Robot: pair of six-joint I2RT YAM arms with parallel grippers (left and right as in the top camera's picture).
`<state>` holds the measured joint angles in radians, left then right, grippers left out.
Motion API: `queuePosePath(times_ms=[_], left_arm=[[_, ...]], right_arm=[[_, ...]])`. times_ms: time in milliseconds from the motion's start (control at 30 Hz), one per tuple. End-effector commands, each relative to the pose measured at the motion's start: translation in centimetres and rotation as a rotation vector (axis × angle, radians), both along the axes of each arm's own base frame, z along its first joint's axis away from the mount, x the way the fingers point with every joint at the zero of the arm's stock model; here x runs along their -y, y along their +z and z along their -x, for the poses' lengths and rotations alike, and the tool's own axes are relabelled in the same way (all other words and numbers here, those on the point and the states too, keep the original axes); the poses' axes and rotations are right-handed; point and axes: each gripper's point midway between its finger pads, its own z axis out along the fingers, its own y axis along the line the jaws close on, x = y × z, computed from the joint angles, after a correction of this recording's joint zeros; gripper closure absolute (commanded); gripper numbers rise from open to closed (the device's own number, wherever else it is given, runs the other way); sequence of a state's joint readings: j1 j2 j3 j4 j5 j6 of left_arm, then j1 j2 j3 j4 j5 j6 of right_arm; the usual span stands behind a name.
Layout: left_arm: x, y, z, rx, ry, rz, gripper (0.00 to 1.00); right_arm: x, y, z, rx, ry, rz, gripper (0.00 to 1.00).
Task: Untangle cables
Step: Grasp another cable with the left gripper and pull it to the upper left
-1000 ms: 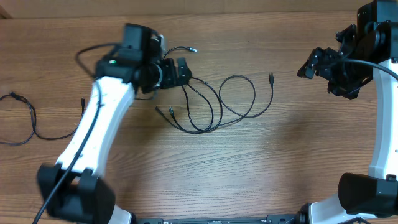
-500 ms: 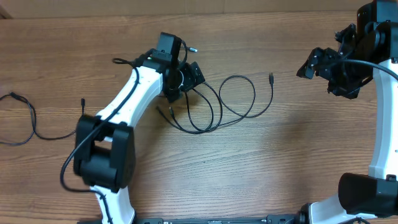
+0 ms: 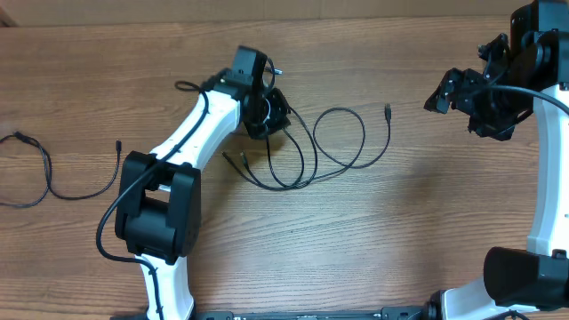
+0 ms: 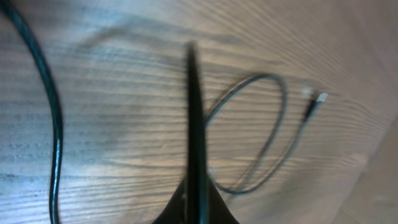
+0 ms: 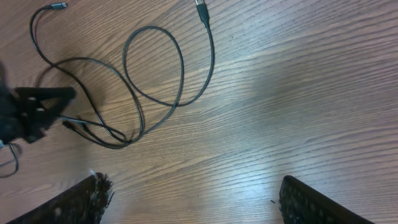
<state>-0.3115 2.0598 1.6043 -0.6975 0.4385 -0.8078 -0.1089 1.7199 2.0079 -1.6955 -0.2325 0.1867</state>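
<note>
This looks like a robotics lab bench. A white left arm (image 3: 191,142) and a white right arm (image 3: 544,196) stand on black bases at a wood-grain surface (image 3: 373,240).

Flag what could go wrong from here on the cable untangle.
1. On the left gripper the jaws look shut with no cable visible between them in the wrist view: possibly an empty grasp.
2. The cables cross in overlapping loops; pulling one may drag or tighten the bunch, since the right gripper stands open, away from them.
</note>
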Motion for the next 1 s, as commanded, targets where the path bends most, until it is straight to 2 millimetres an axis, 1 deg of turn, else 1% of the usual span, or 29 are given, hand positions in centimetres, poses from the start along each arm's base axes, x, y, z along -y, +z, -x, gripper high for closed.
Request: queuePosePath(times_ms=[0, 33, 67, 100, 200, 233, 300, 400, 467, 500, 533, 600, 667, 767, 800, 833, 867, 900, 967], left_arm=[[-0.8, 6.7, -3.0, 0.195, -0.084, 0.017, 0.96], [-1.7, 11.3, -4.1, 0.297, -0.096, 0.017, 0.96], [-2.5, 15.6, -4.7, 0.395, -0.102, 0.019, 0.96], [-2.8, 17.5, -4.8, 0.441, -0.105, 0.019, 0.96], [-4.5, 24.3, -4.7, 0.594, -0.097, 0.016, 0.96], [-5.8, 28.3, -4.1, 0.691, -0.089, 0.008, 0.96], [-7.2, 32.0, -3.3, 0.781, -0.072, -0.002, 0.96], [-9.7, 36.0, -1.9, 0.871, -0.022, -0.014, 0.96], [-11.8, 37.8, -0.9, 0.907, 0.025, -0.038, 0.96], [-14.2, 38.4, -0.2, 0.916, 0.086, -0.1, 0.96], [-15.9, 38.5, 0.1, 0.914, 0.124, -0.156, 0.96], [-19.5, 38.0, 0.9, 0.883, 0.211, -0.279, 0.96], [-23.4, 37.1, 1.9, 0.82, 0.311, -0.407, 0.96], [-29.6, 35.5, 4.1, 0.696, 0.483, -0.603, 0.96], [-31.3, 35.2, 4.8, 0.663, 0.524, -0.656, 0.96], [-33.3, 35.0, 5.7, 0.625, 0.576, -0.727, 0.96], [-36.6, 34.9, 7.4, 0.567, 0.661, -0.839, 0.96], [-38.4, 34.9, 8.4, 0.533, 0.714, -0.897, 0.96], [-40.8, 35.0, 10.0, 0.487, 0.786, -0.963, 0.95]], right_arm=[[-0.1, 0.6, 0.0, 0.023, 0.013, 0.0, 0.14], [-0.1, 0.6, 0.0, 0.024, 0.015, 0.001, 0.14], [-0.1, 0.6, 0.0, 0.024, 0.015, 0.001, 0.14], [-0.1, 0.6, 0.0, 0.024, 0.015, 0.001, 0.14], [-0.1, 0.6, 0.0, 0.024, 0.015, 0.001, 0.14], [-0.1, 0.6, 0.0, 0.024, 0.015, 0.001, 0.14], [-0.1, 0.6, 0.0, 0.024, 0.015, 0.001, 0.14], [-0.1, 0.6, 0.0, 0.024, 0.015, 0.001, 0.14], [-0.1, 0.6, 0.0, 0.024, 0.015, 0.001, 0.14], [-0.1, 0.6, 0.0, 0.024, 0.015, 0.001, 0.14], [-0.1, 0.6, 0.0, 0.024, 0.015, 0.001, 0.14], [-0.1, 0.6, 0.0, 0.024, 0.015, 0.001, 0.14], [-0.1, 0.6, 0.0, 0.024, 0.015, 0.001, 0.14], [-0.1, 0.6, 0.0, 0.024, 0.015, 0.001, 0.14], [-0.1, 0.6, 0.0, 0.024, 0.015, 0.001, 0.14], [-0.1, 0.6, 0.0, 0.024, 0.015, 0.001, 0.14], [-0.1, 0.6, 0.0, 0.024, 0.015, 0.001, 0.14], [-0.1, 0.6, 0.0, 0.024, 0.015, 0.001, 0.14], [-0.1, 0.6, 0.0, 0.023, 0.015, 0.001, 0.14]])
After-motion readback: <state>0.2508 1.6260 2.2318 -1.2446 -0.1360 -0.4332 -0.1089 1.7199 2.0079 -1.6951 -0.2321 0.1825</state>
